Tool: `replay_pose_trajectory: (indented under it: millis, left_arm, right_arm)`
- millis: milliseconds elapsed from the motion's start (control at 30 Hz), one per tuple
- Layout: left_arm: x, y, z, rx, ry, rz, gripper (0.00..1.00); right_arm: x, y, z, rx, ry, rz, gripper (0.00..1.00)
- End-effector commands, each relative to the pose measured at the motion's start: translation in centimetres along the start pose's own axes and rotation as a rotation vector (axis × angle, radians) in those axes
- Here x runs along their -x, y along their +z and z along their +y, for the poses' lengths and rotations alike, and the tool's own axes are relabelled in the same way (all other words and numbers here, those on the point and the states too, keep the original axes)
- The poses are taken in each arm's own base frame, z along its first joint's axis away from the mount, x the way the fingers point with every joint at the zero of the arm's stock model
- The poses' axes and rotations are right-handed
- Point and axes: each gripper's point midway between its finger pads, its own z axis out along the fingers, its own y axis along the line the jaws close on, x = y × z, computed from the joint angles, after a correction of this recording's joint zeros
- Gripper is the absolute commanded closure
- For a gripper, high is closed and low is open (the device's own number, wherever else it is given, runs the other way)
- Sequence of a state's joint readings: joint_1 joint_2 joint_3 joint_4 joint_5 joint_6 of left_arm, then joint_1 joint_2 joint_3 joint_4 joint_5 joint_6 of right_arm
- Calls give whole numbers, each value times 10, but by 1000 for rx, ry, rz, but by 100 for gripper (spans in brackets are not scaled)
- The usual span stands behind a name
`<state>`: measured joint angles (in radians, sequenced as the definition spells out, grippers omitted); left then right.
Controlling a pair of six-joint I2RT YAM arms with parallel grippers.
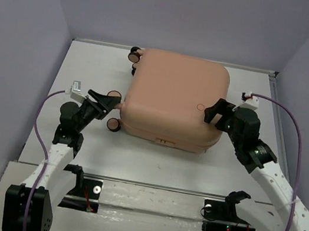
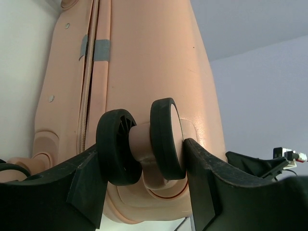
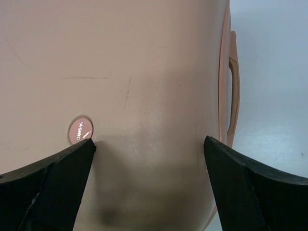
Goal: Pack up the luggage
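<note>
Luggage (image 1: 172,98): lies flat and closed on the tabletop (image 1: 152,163), in the middle toward the far wall, with the wheels on its left side.
Left claw (image 1: 111,100): pinches 1 caster wheel (image 2: 144,142) at the left edge of the case, 1 finger against each tyre.
Right claw (image 1: 220,112): spread wide and holding nothing, it hangs over the right part of the lid by the round badge (image 3: 80,130), with the side handle (image 3: 233,91) just to its right.
Stage, as I judge it: the case looks shut. I cannot tell whether the zip is run all the way round.
Risk 1: the caster probably swivels and rolls, so a tug from the left claw may only turn the wheel, or the tyres may slip out of the pinch.
Risk 2: the lid is smooth and slightly domed. The right claw has no edge to catch there, so a push could skid off or shove the case sideways.
Risk 3: if the 2 arms pull against each other, the shell may twist on the tabletop and strain the wheel mount.
</note>
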<state>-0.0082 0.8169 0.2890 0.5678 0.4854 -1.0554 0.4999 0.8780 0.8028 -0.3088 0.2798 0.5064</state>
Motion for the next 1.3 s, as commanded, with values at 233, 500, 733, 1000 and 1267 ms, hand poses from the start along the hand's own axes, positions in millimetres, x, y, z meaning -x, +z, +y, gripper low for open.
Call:
replay_pose_trajectory:
  millis: [233,500,733,1000,1267]
  left_arm:
    - [19,4,8,13,149,-63,94]
    - [33,4,-4,-7,106,-120,94]
    - [47,8,-27,-52,96,-140,94]
    - [59,16,-29,-23,99,-155,94]
    - [59,18,-21,5,109,-149,94]
  right_arm:
    - [72,32,138,602,-67,86,2]
    - [101,-27,90,424,-93,-124,25]
    - [-30,-49,30,423,-57,39,93]
    - [-78,-35,6,398,-3,63,53]
    - [-84,8,1,392,-79,-17,48]
